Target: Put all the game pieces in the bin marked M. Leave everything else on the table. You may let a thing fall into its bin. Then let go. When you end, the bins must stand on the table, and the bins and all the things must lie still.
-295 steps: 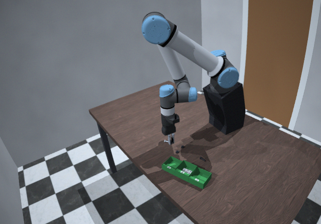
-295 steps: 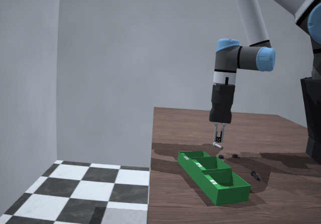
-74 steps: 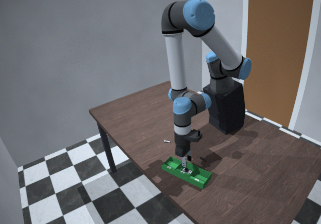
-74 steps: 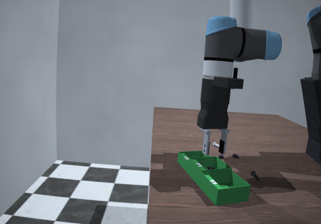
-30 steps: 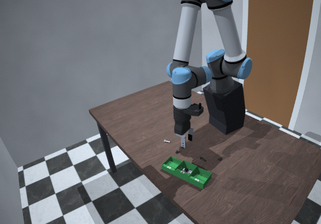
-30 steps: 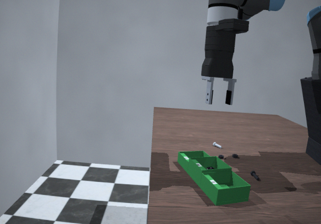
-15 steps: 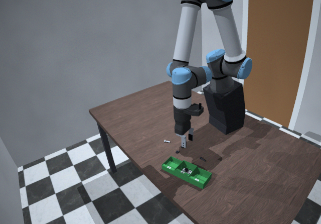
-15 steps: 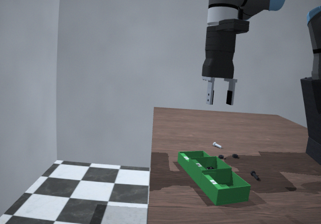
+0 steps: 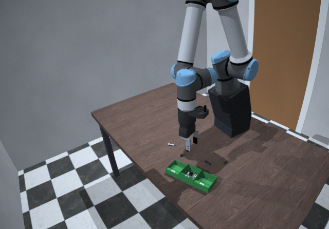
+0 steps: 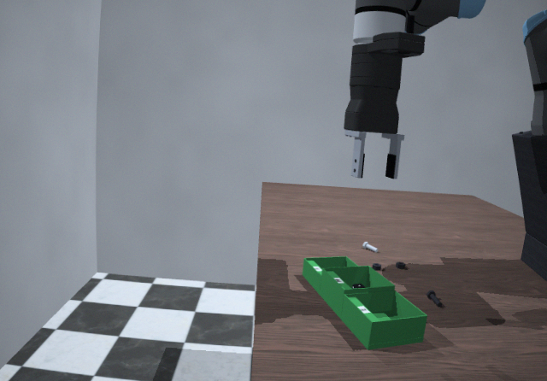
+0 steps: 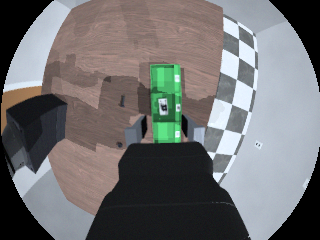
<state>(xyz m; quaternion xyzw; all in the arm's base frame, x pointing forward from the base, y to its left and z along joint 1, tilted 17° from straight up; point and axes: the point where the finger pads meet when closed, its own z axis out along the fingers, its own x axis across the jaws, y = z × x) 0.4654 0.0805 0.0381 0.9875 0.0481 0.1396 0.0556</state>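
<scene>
Risk: the loose parts on the surface [image 10: 318,209] are small and look alike, so a fastener could be taken for a game piece (labels too small to read).

Count, left to right: one white bolt [image 10: 369,247], one bin tray [image 10: 383,329] of three compartments, one dark piece [image 10: 357,285] in the middle compartment, two black nuts [image 10: 376,266], one black screw [image 10: 434,298].

The jaws hang wide open and hold nothing, high above the surface.
</scene>
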